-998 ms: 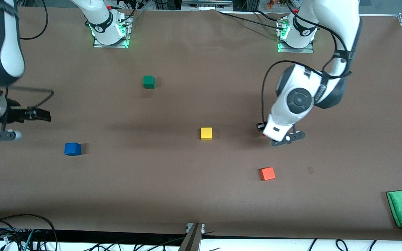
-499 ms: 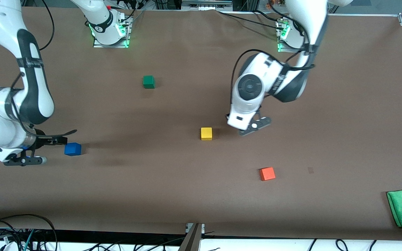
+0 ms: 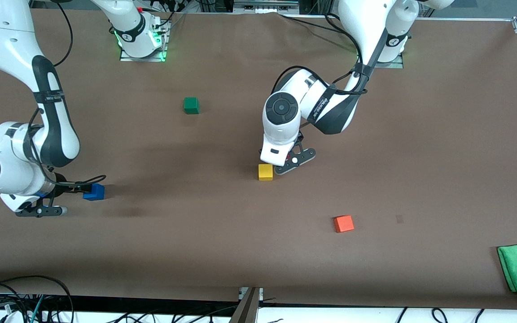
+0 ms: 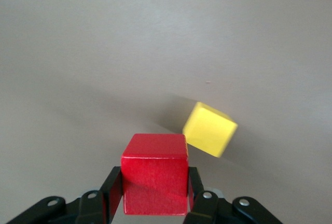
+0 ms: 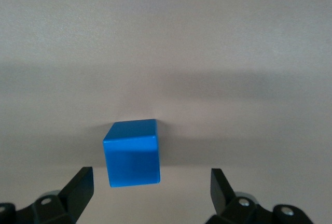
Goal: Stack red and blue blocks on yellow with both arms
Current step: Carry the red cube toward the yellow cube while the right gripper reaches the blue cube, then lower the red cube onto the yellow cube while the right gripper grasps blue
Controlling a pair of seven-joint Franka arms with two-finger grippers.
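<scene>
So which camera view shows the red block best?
The left wrist view: the red block fills the foreground, clamped in the left gripper. In the front view the arm hides it. The right wrist view shows only the blue block.

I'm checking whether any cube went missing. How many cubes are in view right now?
5. Red cube held in the left hand beside the yellow cube; blue cube by the open right hand; green cube near the bases; orange cube nearest the camera.

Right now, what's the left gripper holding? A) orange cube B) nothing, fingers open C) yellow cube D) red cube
D: in the left wrist view the left gripper is shut on the red cube, with the yellow cube on the table apart from it.
</scene>
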